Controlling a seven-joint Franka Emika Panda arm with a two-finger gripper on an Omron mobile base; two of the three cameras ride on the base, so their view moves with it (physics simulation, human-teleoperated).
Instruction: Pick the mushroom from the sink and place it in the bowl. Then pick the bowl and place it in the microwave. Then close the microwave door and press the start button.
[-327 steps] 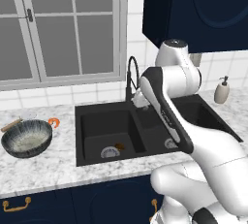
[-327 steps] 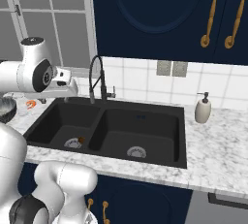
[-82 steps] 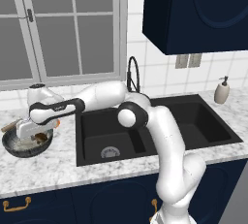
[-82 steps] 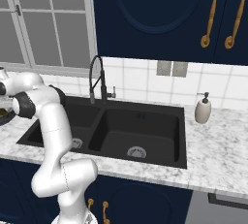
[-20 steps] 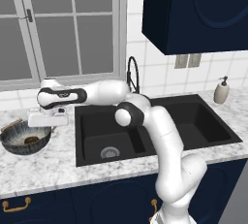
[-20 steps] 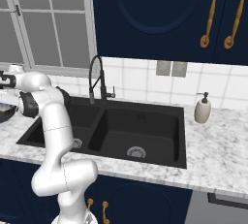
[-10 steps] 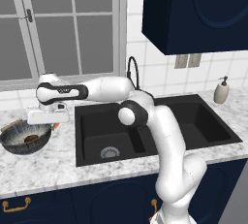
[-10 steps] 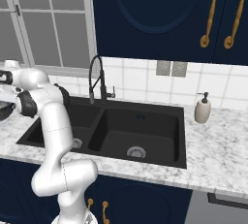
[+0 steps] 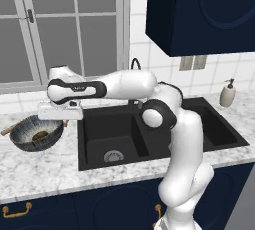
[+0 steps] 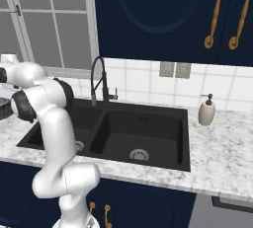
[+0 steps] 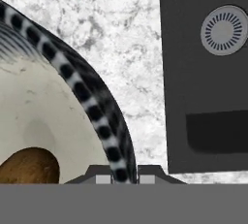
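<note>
Reaching far to the left of the frame, we have the gripper [image 9: 56,121] over the right edge of the bowl [image 9: 35,133], which is held at middle left of the left base view just above the counter [image 9: 45,167] beside the sink [image 9: 149,129], because the bowl must go to the microwave next. In the hand view our 2 fingers [image 11: 102,178] are nearly closed, pinching the bowl's rim between them at bottom centre, while the mushroom [image 11: 26,166] lies inside the bowl at lower left.

A grey-framed window [image 9: 60,30] stood above the marbled white counter [image 9: 45,167]. Navy cabinets [image 10: 163,15] with brass handles [image 10: 213,14] hung over the white-tiled wall [image 10: 143,81].
</note>
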